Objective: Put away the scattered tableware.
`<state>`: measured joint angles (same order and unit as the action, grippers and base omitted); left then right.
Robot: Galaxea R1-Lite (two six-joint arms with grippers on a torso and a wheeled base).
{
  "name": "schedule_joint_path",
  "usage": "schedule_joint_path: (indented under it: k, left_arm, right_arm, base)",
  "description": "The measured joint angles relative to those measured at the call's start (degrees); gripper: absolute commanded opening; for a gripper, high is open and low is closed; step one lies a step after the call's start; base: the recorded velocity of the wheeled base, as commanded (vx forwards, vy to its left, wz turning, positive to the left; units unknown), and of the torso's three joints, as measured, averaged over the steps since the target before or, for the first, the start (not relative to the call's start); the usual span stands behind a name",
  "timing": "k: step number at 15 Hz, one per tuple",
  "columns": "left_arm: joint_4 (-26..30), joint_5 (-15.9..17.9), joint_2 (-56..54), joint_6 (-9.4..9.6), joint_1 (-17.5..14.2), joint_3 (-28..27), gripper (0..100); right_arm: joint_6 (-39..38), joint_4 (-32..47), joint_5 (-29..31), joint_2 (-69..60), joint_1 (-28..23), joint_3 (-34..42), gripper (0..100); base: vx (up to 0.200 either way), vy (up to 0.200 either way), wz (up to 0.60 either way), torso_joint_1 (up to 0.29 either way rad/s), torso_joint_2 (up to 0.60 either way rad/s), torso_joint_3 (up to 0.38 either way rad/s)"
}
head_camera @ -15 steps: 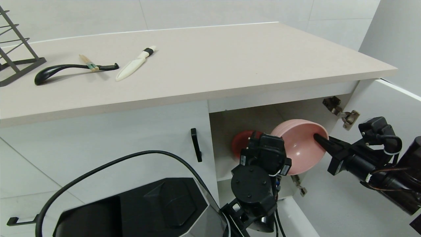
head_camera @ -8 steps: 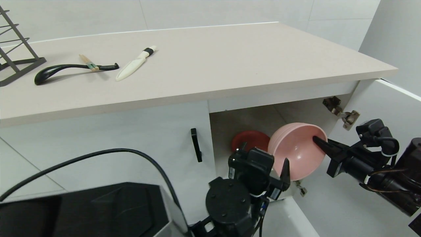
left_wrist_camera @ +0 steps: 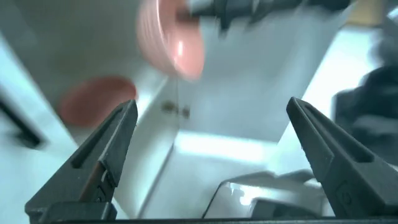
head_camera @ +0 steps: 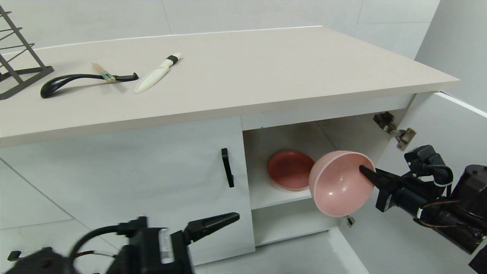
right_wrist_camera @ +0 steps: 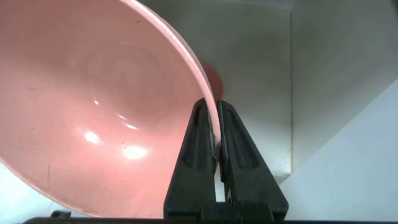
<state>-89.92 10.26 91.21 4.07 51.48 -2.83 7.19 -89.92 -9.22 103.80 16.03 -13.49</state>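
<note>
The left gripper has pulled back from the cupboard opening to low on the robot's left, and its fingers stand wide apart with nothing between them. The pink bowl has dropped a little lower and nearer the shelf. The right gripper is clamped on the bowl's rim, one finger inside and one outside, and holds it tilted on its side in front of the open cupboard, just beside the red plate lying on the shelf.

The step in hand looks like stowing the bowl. The next move probably calls for carrying it in over the shelf, levelling it, and letting go beside or on the plate without knocking it. A black ladle, chopsticks and a knife lie on the counter, not yet put away.
</note>
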Motion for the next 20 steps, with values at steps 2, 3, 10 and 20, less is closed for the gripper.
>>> schedule_joint_path:
  k: [2, 3, 10, 20]
  left_arm:
    - [-0.07, 2.34, -8.96, -0.46, -3.85, 1.97, 100]
    - [0.39, 2.68, -12.71, 0.13, -7.06, 2.34, 100]
    - [37.14, 3.17, -54.00, 1.45, -35.96, 2.62, 100]
    - [83.65, -1.12, -88.98, -4.86, -51.83, 2.73, 100]
  right_arm:
    - [0.00, -0.02, 0.00, 0.90, 0.15, 0.02, 0]
    - [0.00, -0.02, 0.00, 1.35, 0.22, 0.05, 0]
    - [-0.11, -0.02, 0.00, 3.97, 0.76, -0.23, 0]
    - [-10.17, -0.05, 0.00, 8.29, 1.60, -5.29, 0]
  base:
    - [0.000, 0.000, 0.00, 0.000, 0.00, 0.000]
    - [0.000, 0.000, 0.00, 0.000, 0.00, 0.000]
    - [0.000, 0.000, 0.00, 0.000, 0.00, 0.000]
    - [0.000, 0.000, 0.00, 0.000, 0.00, 0.000]
